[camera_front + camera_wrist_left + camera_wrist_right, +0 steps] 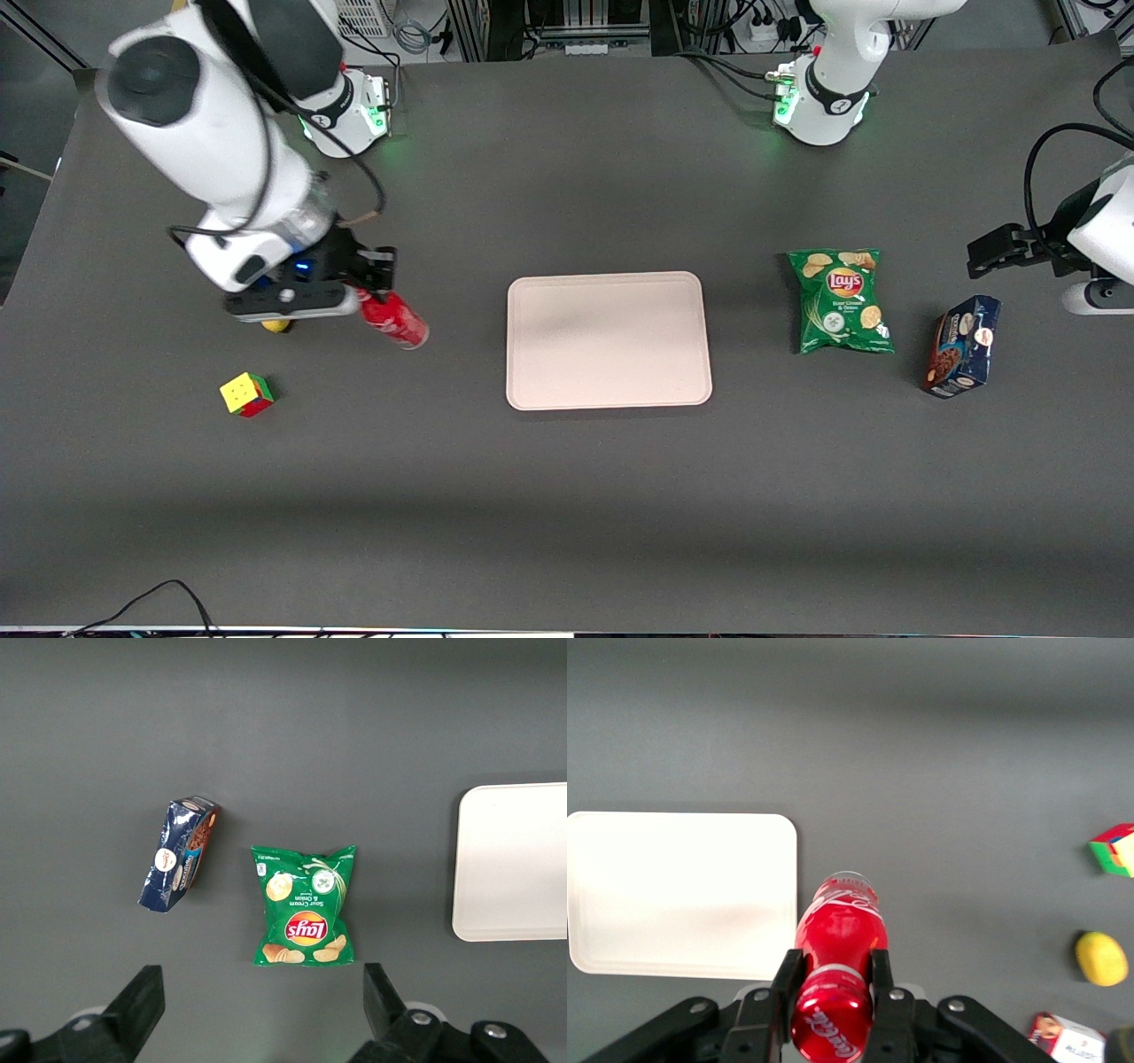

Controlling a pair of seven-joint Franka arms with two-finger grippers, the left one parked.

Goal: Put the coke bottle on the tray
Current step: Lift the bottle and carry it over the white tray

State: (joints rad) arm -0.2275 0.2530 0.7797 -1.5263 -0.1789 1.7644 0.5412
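Note:
My right gripper (368,288) is shut on the neck of the small red coke bottle (395,320) and holds it tilted above the table, toward the working arm's end, beside the tray. In the right wrist view the bottle (839,930) hangs between the two black fingers (787,979), its red cap with white script toward the camera. The pale pinkish-beige tray (608,340) lies flat and bare at the middle of the table; it also shows in the right wrist view (678,890) and the left wrist view (518,859).
A multicoloured cube (247,394) lies nearer the front camera than the gripper, and a yellow fruit (275,325) sits under the wrist. A green Lay's chip bag (841,301) and a dark blue cookie box (963,346) lie toward the parked arm's end.

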